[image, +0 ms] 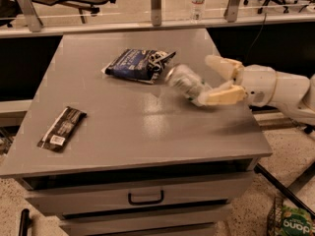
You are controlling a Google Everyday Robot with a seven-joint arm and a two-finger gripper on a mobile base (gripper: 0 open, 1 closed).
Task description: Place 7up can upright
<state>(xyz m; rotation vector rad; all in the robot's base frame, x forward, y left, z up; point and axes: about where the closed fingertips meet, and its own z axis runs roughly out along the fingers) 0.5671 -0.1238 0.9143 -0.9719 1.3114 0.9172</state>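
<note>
The 7up can point(185, 82), silvery with a shiny end, is blurred and tilted over on the grey table point(123, 127), its end pointing up-left toward the snack bag. My gripper point(204, 81) reaches in from the right, just right of the can. Its fingers are spread open: one cream finger point(222, 66) is behind the can, and the other finger point(221, 96) is in front, close against the can's right end. I cannot tell whether the can rests on the table or is still moving.
A dark blue crinkled snack bag point(138, 65) lies just left of the can. A dark bar wrapper point(62, 128) lies near the table's front left. A clear water bottle point(198, 2) stands behind the table. A green bag point(290, 224) is on the floor at the lower right.
</note>
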